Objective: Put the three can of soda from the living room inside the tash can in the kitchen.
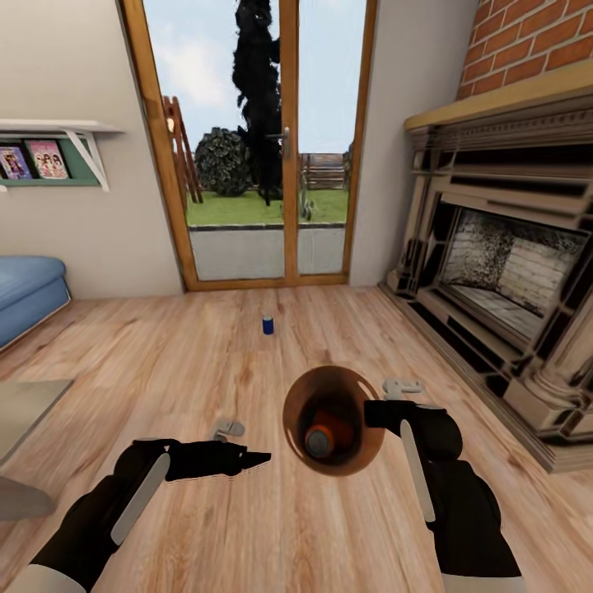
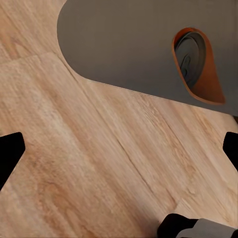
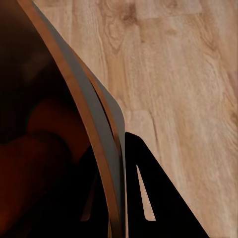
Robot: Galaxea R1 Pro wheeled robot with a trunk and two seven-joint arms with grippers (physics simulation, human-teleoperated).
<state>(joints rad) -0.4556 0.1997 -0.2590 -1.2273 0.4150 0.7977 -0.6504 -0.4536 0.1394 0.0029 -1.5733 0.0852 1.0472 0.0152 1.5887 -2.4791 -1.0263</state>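
Status, living rm: right gripper (image 1: pixel 380 412) is clamped on the rim of the tash can (image 1: pixel 290 412), carried above the plank floor (image 1: pixel 247 527). Right wrist view confirms it: thin bucket wall (image 3: pixel 99 148) pinched between the two fingers, one inside, one outside (image 3: pixel 148 198).

Inside the bucket: one orange can (image 1: pixel 323 438), grey top up, lying against the wall. Left wrist view also catches it through the oval hand-hole (image 2: pixel 196 64). Can't tell if a 2nd orange one is under it; interior too dark.

Dark blue can (image 1: pixel 268 324) is upright on the floor, well ahead, between the robot and the glass door (image 1: pixel 272 165), fireplace (image 1: pixel 502 272) off to the side, blue sofa (image 1: pixel 29 292) at the other edge.

Left gripper (image 1: pixel 247 457) is empty, fingers spread wide (tips (image 2: pixel 10 153) sit at opposite edges of the left wrist view), hovering near the bucket, nothing between them.

Progress est.: at least 1 of 3 cans in. Blue one not yet picked up. Bucket is here, not in the kitchen, so the carry-back is prob. also left. Next likely: drive fwd to the blue can, left arm grabs, drops it in.
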